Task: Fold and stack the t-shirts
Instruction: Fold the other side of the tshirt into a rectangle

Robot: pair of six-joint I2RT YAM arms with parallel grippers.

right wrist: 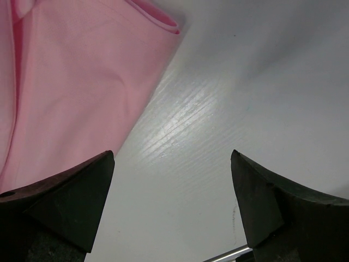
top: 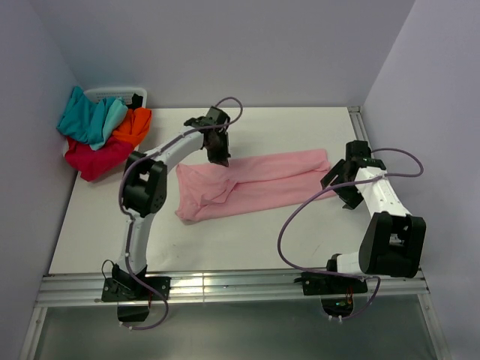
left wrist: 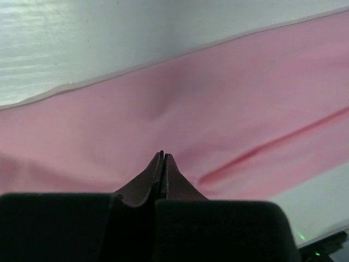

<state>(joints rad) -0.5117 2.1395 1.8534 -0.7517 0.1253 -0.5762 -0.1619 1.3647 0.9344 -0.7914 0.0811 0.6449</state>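
The light pink t-shirt [top: 255, 184] lies folded into a long band across the middle of the table [top: 97, 232]. My left gripper [top: 220, 157] is shut, with nothing seen between its jaws, just over the band's far edge left of centre. In the left wrist view its closed tips [left wrist: 163, 154] point at the pink cloth [left wrist: 218, 109]. My right gripper [top: 336, 187] is open and empty beside the band's right end. In the right wrist view the pink cloth [right wrist: 71, 82] lies left of the open gripper [right wrist: 172, 164]. Teal [top: 90, 116], orange [top: 133, 125] and crimson [top: 94, 157] t-shirts lie heaped at the far left.
A white basket [top: 112, 94] holds the heap in the far left corner. Grey walls close in the back and both sides. A metal rail [top: 225, 285] runs along the near edge by the arm bases.
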